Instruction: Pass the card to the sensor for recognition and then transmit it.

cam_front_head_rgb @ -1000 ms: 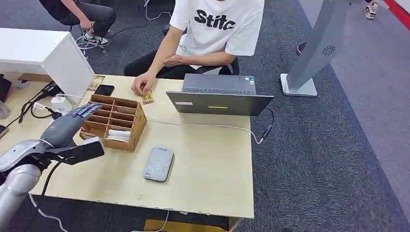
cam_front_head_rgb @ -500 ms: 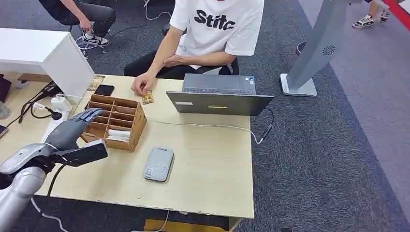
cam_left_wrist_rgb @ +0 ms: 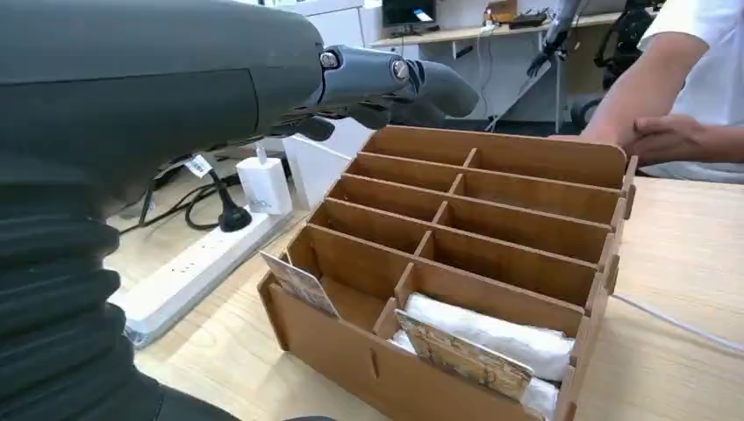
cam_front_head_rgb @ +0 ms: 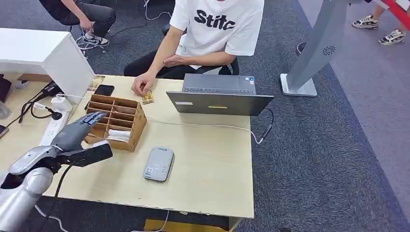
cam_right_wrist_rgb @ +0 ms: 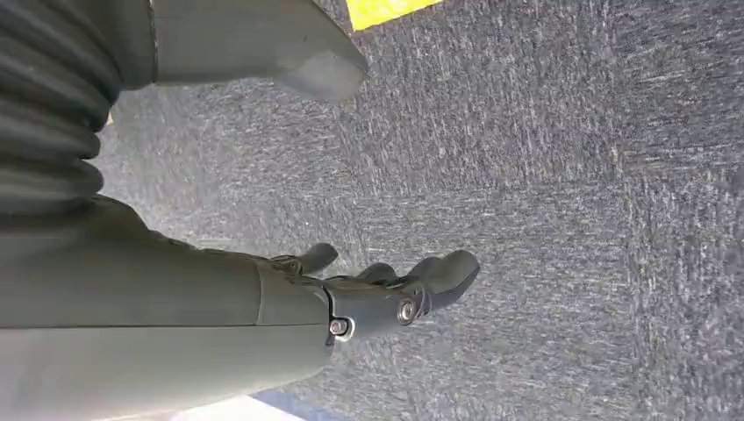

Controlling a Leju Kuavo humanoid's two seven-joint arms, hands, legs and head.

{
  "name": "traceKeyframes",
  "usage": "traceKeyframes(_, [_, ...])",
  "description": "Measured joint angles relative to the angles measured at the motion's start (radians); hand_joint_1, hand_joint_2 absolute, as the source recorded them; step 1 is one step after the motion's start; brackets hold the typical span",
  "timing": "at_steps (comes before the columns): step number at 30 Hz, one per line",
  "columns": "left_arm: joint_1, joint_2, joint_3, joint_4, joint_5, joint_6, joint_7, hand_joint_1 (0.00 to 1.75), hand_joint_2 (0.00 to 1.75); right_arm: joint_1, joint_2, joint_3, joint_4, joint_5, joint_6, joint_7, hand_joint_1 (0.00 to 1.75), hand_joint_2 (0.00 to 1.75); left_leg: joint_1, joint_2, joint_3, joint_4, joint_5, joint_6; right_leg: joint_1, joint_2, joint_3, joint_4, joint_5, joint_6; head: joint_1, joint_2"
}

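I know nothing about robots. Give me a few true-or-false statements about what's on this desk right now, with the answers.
1. The left hand hovers over the wooden organizer. True.
2. The left hand holds a card. False: its fingers are spread and hold nothing.
3. The grey card reader lies on the table, nearer the robot than the organizer. True.
4. The laptop is folded shut. False: it stands open.
5. The right hand hangs over carpet, holding nothing. True.

The left robot hand (cam_front_head_rgb: 80,131) (fingers spread, holding nothing) has moved down a little, now reaching over the near left corner of the wooden organiser box (cam_front_head_rgb: 126,120).
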Motion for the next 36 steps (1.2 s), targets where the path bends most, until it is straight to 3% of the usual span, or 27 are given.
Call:
traceKeyframes(10, [-0.006, -0.061, 0.0, 0.117, -0.053, 0.061, 0.011, 0.0, 1.75, 0.0, 0.0, 0.0, 0.0, 0.021, 0.002, 0.003, 0.0, 1.75, 0.0, 0.0, 0.0, 0.0, 0.0, 0.0, 0.0, 0.0, 0.0, 0.0, 0.0, 0.0, 0.0, 0.0])
traceKeyframes(22, [-0.006, -0.088, 0.0, 0.166, -0.059, 0.066, 0.011, 0.0, 1.75, 0.0, 0.0, 0.0, 0.0, 0.024, 0.002, 0.003, 0.0, 1.75, 0.0, 0.0, 0.0, 0.0, 0.0, 0.0, 0.0, 0.0, 0.0, 0.0, 0.0, 0.0, 0.0, 0.0])
traceKeyframes(31, [-0.019, -0.116, 0.0, 0.211, -0.112, 0.11, 0.006, 0.0, 1.75, -0.001, 0.0, 0.0, 0.0, 0.041, 0.003, 0.003, 0.0, 1.75, 0.0, 0.0, 0.0, 0.0, 0.0, 0.0, 0.0, 0.0, 0.0, 0.0, 0.0, 0.0, 0.0, 0.0])
traceKeyframes(32, [-0.021, -0.12, 0.0, 0.217, -0.118, 0.114, 0.002, 0.7, 1.75, -0.001, 0.0, 0.0, 0.0, 0.044, 0.003, 0.003, 0.0, 1.75, 0.0, 0.0, 0.0, 0.0, 0.0, 0.0, 0.0, 0.0, 0.0, 0.0, 0.0, 0.0, 0.0, 0.0])
traceKeyframes(33, [-0.022, -0.124, 0.0, 0.223, -0.12, 0.115, -0.001, 1.75, 1.75, -0.001, 0.0, 0.0, 0.0, 0.045, 0.003, 0.003, 0.0, 1.75, 0.0, 0.0, 0.0, 0.0, 0.0, 0.0, 0.0, 0.0, 0.0, 0.0, 0.0, 0.0, 0.0, 0.0])
traceKeyframes(36, [-0.024, -0.136, 0.0, 0.236, -0.134, 0.139, -0.009, 1.75, 1.75, 0.0, 0.0, 0.0, 0.0, 0.048, 0.003, 0.003, 0.0, 1.75, 0.0, 0.0, 0.0, 0.0, 0.0, 0.0, 0.0, 0.0, 0.0, 0.0, 0.0, 0.0, 0.0, 0.0])
